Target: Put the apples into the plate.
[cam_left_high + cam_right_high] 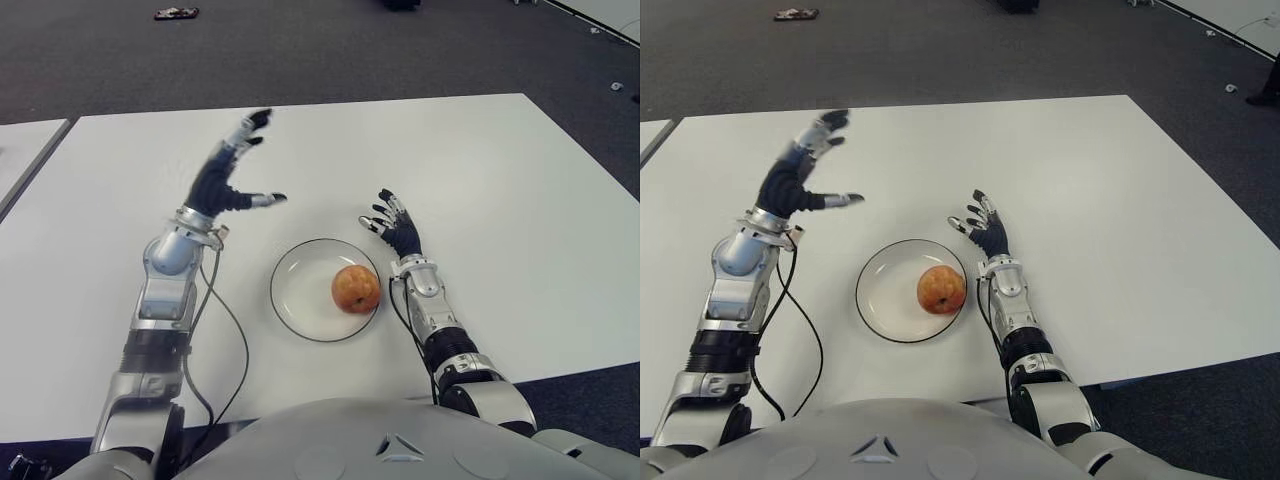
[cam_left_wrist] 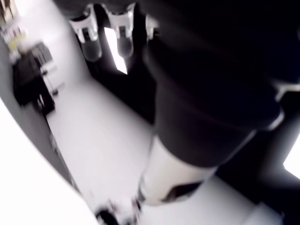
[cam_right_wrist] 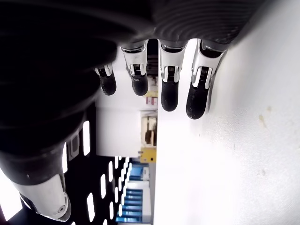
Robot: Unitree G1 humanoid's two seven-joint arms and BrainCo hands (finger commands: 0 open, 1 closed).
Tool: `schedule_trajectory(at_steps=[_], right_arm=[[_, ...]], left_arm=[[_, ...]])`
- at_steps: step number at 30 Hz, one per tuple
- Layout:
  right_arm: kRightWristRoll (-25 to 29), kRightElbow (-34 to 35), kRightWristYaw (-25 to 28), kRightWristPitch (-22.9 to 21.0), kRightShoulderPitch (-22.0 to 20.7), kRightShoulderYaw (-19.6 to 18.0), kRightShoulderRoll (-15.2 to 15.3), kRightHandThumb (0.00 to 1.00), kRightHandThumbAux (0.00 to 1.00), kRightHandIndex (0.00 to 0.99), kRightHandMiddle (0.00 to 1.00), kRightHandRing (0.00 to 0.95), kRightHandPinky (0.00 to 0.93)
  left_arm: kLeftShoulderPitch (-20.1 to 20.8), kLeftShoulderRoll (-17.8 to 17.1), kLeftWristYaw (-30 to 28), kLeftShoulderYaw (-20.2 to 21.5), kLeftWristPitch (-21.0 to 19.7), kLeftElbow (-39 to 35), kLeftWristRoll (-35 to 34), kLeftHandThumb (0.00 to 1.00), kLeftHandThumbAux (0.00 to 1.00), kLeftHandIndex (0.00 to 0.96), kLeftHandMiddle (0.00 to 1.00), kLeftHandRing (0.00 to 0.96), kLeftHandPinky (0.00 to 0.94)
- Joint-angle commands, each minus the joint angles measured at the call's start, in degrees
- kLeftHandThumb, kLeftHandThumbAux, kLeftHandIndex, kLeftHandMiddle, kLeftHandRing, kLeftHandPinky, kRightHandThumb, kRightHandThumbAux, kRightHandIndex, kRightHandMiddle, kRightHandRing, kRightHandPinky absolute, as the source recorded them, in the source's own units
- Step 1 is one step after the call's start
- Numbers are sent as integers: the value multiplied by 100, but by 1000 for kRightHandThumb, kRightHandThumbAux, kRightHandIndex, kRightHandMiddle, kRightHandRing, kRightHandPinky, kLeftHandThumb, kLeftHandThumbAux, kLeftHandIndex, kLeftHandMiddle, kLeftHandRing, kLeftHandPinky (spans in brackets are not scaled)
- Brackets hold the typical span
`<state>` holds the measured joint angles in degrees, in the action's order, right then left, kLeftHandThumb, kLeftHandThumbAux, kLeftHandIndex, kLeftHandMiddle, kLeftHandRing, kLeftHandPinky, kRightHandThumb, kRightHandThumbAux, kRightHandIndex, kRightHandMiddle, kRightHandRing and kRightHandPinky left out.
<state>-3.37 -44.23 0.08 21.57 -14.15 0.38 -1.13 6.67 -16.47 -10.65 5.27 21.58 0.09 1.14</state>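
One red-yellow apple lies inside the white, dark-rimmed plate, toward its right side. My left hand is raised above the table, up and to the left of the plate, with its fingers spread and nothing in them. My right hand shows just right of the plate's far edge, low over the white table, fingers spread and empty. In the right wrist view the fingertips hang straight with nothing between them. No other apple is in sight.
A black cable runs from my left forearm down across the table to the left of the plate. A second white table stands at the left. A small dark object lies on the grey floor beyond.
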Motion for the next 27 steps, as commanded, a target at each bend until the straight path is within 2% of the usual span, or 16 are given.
schedule_trajectory(at_steps=[1, 7, 16, 22, 27], right_arm=[[-45, -339, -17, -503, 314, 54, -27, 163, 706, 11, 75, 135, 220], [-45, -332, -17, -494, 319, 82, -15, 170, 707, 12, 79, 138, 219], [-12, -354, -3, -492, 297, 87, -14, 174, 715, 12, 83, 142, 221], [-15, -357, -9, -495, 296, 89, -12, 169, 720, 12, 82, 142, 224], [-7, -374, 16, -477, 291, 93, -11, 163, 715, 14, 84, 145, 228]], left_arm=[[-92, 297, 714, 232, -257, -88, 305, 0, 319, 0, 0, 0, 0], [-229, 549, 1162, 449, -473, -165, 219, 0, 355, 0, 0, 0, 0], [-332, 604, 1250, 715, -125, 370, -24, 0, 396, 0, 0, 0, 0], [-320, 681, 1275, 750, -38, 538, -75, 0, 411, 0, 0, 0, 0], [-404, 894, 1497, 643, -46, 813, 94, 0, 399, 0, 0, 0, 0]])
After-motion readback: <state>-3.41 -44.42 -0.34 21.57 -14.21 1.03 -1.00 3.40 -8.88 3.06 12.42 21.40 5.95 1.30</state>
